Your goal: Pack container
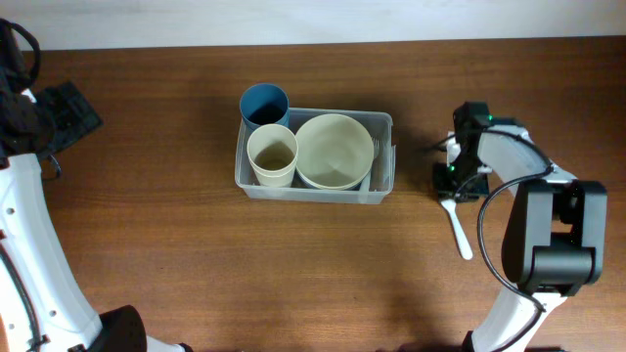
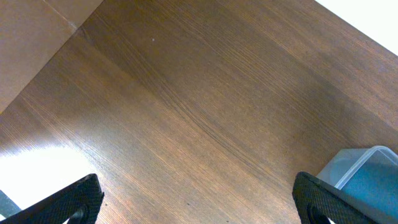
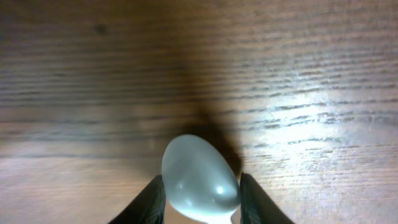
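On the counter, seen from overhead, the container sits about in the middle. It's got a cream cup at its left end and a cream bowl taking up most of the rest. A blue cup stands at the back left corner, right behind the cream cup; can't really tell if it's inside the rim or just outside. Off to the right, well apart from the container, a white spoon lies flat on the wood, with the right gripper down over its far end and the handle sticking out toward the near edge. The left gripper is way over at the left edge, nowhere near anything.

From the left wrist camera it's mostly bare counter. The left gripper has its two black fingertips at opposite bottom corners of the frame, so it's spread wide with nothing between them. One rounded corner of the container pokes in at the lower right.

The right wrist camera is close in and a bit blurry. The spoon's rounded end sits square between the fingers, and the right gripper looks pinched in on it, one finger against each side.
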Tool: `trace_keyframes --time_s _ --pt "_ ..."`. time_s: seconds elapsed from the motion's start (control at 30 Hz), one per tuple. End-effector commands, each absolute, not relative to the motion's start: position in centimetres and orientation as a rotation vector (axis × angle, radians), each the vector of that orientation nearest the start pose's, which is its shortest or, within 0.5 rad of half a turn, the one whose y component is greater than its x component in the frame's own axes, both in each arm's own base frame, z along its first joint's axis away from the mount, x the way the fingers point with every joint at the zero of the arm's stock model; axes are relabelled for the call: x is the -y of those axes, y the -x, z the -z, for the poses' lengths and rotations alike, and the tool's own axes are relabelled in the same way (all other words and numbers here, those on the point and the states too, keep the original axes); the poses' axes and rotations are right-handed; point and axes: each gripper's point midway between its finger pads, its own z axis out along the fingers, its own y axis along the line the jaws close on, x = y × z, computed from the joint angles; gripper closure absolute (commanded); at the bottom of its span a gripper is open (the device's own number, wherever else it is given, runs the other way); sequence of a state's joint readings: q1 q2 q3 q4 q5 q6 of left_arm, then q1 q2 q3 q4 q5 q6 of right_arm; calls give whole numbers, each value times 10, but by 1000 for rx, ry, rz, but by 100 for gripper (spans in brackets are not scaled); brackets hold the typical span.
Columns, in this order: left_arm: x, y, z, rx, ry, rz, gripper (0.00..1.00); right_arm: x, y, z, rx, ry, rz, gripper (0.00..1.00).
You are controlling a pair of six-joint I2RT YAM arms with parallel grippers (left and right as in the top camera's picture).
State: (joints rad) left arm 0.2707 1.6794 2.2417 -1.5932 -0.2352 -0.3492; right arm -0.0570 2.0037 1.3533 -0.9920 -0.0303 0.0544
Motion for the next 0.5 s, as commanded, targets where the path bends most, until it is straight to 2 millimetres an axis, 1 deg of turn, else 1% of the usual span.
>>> trace_keyframes --time_s 0.0,0.1,0.2,0.33,0.47 --pt "-132 -325 -348 -2434 883 -270 0 -1 -375 -40 -3131 -136 -192 68" --pt "-132 -325 -348 -2434 883 -270 1 -3 -386 -61 -3105 -128 -212 68" --pt "-132 -325 -348 -2434 883 -270 0 -10 -394 -80 -3077 -80 -284 68" --pt "-132 -325 -348 -2434 883 -270 0 -29 -405 -111 -3015 -17 -448 67" --pt "-132 -325 -348 -2434 883 -270 0 -43 -415 -139 -2944 30 -571 67"
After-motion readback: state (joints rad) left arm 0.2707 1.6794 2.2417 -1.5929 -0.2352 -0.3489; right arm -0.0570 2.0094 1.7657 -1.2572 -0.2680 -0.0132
